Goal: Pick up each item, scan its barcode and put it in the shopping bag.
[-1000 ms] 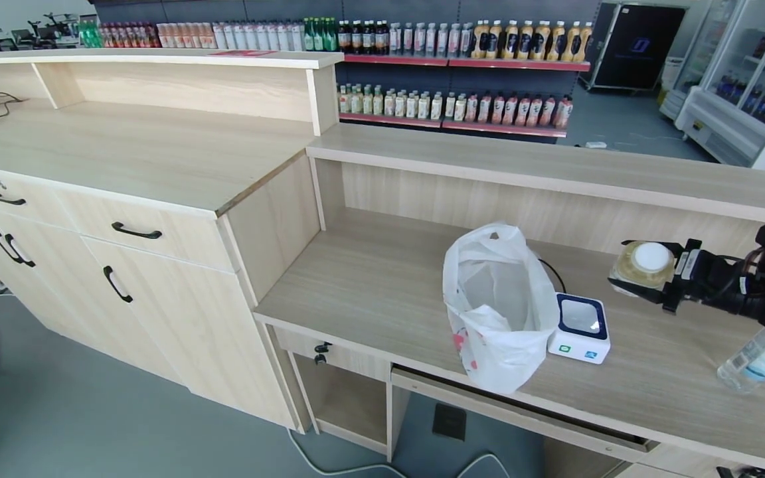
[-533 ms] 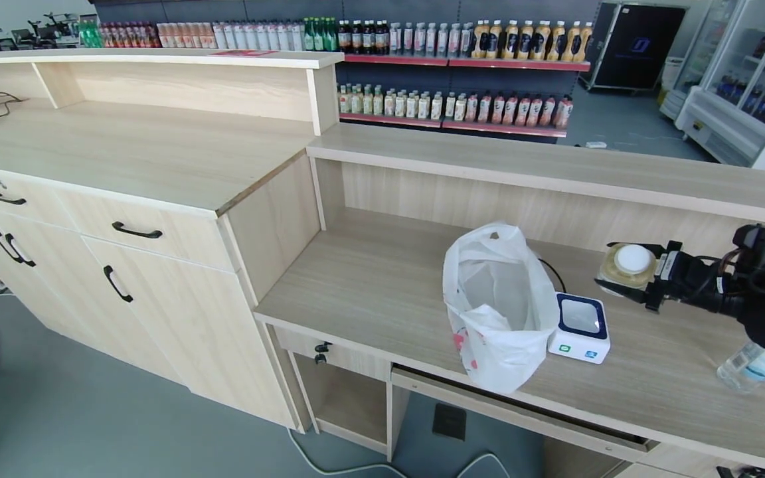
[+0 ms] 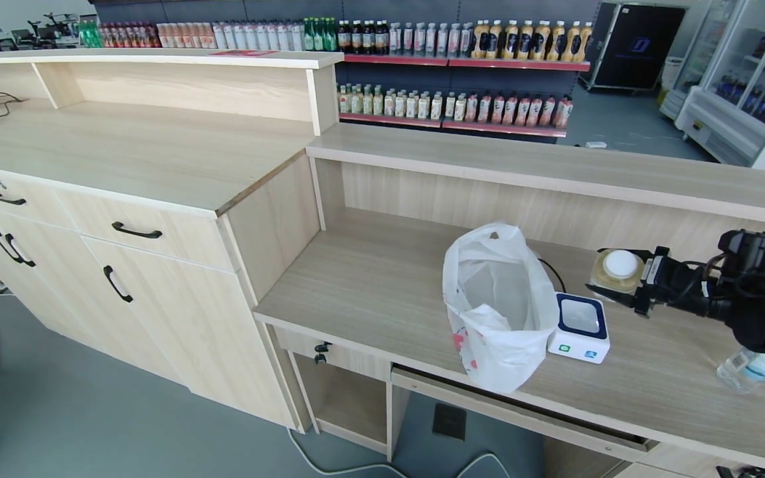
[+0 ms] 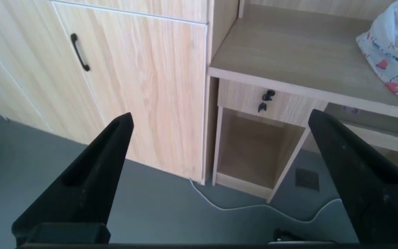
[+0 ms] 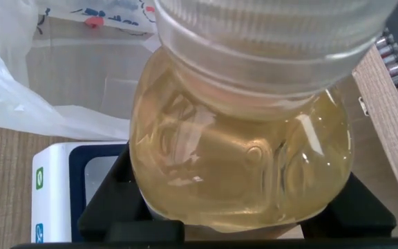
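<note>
Right jaws tight on amber-drink bottle [image 3: 613,269] near scanner [image 3: 580,326], left jaws wide apart, empty

The bottle [image 3: 617,267] in my right gripper [image 3: 610,273] faces the head view cap-first, so its label is hidden. In my right wrist view its cap runs off the edge, and it covers most of the scanner [image 5: 54,187]. My arm hides part of the second bottle [image 3: 751,368]. My left wrist view cuts off the bag [image 4: 396,41].
</note>
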Robot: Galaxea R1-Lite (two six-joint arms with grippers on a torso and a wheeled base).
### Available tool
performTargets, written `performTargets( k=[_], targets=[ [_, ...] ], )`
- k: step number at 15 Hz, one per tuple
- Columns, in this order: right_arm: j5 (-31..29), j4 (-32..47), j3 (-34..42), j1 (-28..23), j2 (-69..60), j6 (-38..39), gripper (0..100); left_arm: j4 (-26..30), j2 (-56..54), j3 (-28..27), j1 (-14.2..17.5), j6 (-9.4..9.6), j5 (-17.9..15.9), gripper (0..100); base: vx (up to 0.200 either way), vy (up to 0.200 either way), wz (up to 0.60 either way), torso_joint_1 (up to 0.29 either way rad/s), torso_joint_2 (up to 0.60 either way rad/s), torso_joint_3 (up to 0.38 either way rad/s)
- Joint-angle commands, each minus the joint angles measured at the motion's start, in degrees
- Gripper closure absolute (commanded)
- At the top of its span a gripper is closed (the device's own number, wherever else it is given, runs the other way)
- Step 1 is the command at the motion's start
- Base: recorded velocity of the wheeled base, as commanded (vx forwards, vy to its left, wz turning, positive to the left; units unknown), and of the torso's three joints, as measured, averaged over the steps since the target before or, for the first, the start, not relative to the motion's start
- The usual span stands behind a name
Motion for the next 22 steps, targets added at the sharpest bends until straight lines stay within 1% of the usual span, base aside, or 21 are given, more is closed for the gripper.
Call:
performTargets(
  k=[1, 7, 10, 20, 21, 22],
  targets=[
    [0.0, 0.0, 0.1, 0.0, 0.0, 0.0, 100, 0.0, 0.0, 0.0, 0.0, -0.01, 0.0, 0, 0.0, 0.0, 0.0, 0.0, 0.0, 0.0],
    [-0.3, 0.0, 0.2, 0.4, 0.5, -0.6, 100, 0.0, 0.0, 0.0, 0.0, -0.01, 0.0, 0, 0.0, 0.0, 0.0, 0.0, 0.0, 0.0],
    [-1.7, -0.1, -0.3, 1.3, 0.9, -0.7, 100, 0.0, 0.0, 0.0, 0.0, -0.01, 0.0, 0, 0.0, 0.0, 0.0, 0.0, 0.0, 0.0],
    [-2.7, -0.9, -0.3, 1.4, 1.4, -0.6, 100, 0.0, 0.0, 0.0, 0.0, -0.01, 0.0, 0, 0.0, 0.0, 0.0, 0.0, 0.0, 0.0],
    [-2.8, -0.7, -0.4, 2.3, 0.2, 0.6, 100, 0.0, 0.0, 0.0, 0.0, -0.01, 0.0, 0, 0.0, 0.0, 0.0, 0.0, 0.0, 0.0],
    [-2.9, -0.2, -0.3, 4.1, -4.6, 6.6, 100, 0.0, 0.0, 0.0, 0.0, -0.01, 0.0, 0, 0.0, 0.0, 0.0, 0.0, 0.0, 0.0]
  ],
)
